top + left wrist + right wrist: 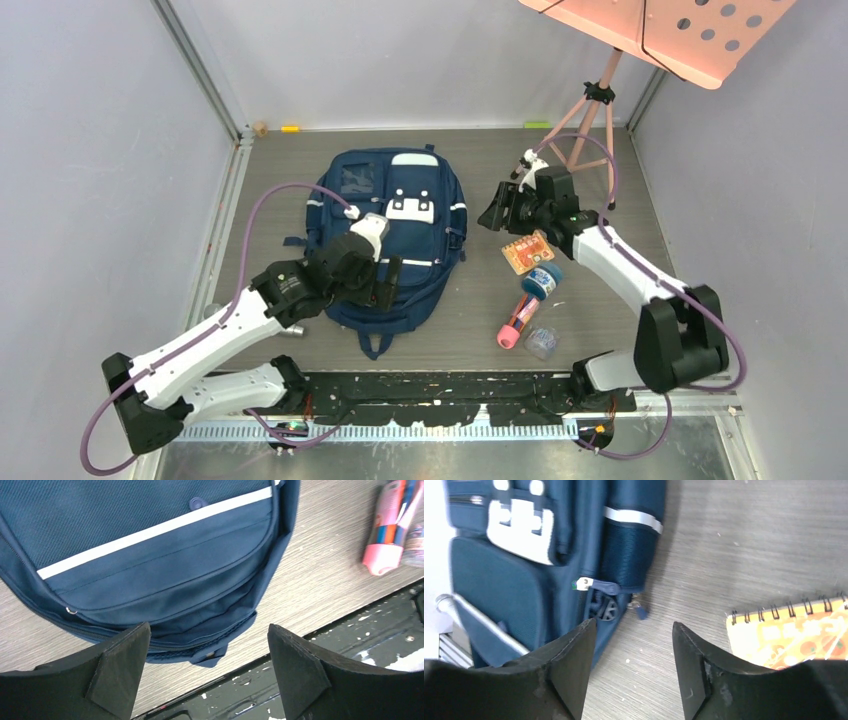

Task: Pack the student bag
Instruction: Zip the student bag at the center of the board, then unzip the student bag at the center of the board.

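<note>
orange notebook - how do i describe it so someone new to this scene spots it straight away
Start from the big navy student bag lying flat mid-table, then look to its right. The orange notebook is the farthest of the small items there, flat with a wire spiral edge, unlike the pink case nearer the arms.

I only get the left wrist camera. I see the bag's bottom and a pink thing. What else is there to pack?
Observer: An orange spiral notebook lies to the right of the bag, just beyond your pink case.
Operator: Where's the other gripper?
Observer: The right gripper is open over bare table, between bag and notebook, and it is holding nothing.
Operator: Is anything tall around?
Observer: A pink music stand stands at the far right corner.
</note>
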### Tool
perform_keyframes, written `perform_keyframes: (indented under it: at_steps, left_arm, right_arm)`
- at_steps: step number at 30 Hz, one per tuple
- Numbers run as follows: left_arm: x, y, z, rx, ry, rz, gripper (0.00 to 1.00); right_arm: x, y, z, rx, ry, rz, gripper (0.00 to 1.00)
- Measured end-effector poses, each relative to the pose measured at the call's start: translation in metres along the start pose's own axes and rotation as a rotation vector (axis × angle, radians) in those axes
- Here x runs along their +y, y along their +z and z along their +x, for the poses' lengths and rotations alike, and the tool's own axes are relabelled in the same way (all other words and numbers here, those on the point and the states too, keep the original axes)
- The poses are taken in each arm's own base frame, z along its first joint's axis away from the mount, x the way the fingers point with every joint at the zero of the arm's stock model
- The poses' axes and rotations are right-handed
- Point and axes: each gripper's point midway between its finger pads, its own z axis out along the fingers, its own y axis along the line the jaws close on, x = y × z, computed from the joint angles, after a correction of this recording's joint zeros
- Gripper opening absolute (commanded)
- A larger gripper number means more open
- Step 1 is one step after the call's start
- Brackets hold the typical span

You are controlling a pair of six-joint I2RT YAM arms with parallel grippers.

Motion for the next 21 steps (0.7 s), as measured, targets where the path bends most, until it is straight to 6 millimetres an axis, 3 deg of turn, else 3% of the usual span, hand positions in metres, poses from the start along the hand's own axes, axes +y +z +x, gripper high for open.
perform_keyframes:
  at_steps: [3, 6, 13, 17, 21]
  left_arm:
    - [-0.004, -0.001, -0.009, -0.008, -0.019, 0.019, 0.93]
    - [0.008, 0.007, -0.013, 0.01, -0.091, 0.001, 0.94]
    - [0.079, 0.027, -0.018, -0.027, -0.388, -0.101, 0.95]
    - [0.101, 0.032, -0.013, -0.037, -0.475, -0.118, 0.94]
    - [0.117, 0.037, -0.009, -0.046, -0.543, -0.121, 0.84]
  right_arm:
    - [0.022, -0.02, -0.016, -0.07, -0.075, -0.066, 0.66]
    - [0.032, -0.021, -0.016, -0.069, -0.128, -0.117, 0.66]
    - [0.028, 0.013, 0.007, 0.037, -0.195, -0.188, 0.65]
    - [0.033, 0.028, 0.013, 0.078, -0.25, -0.237, 0.65]
    - [0.045, 0.037, 0.011, 0.086, -0.333, -0.29, 0.63]
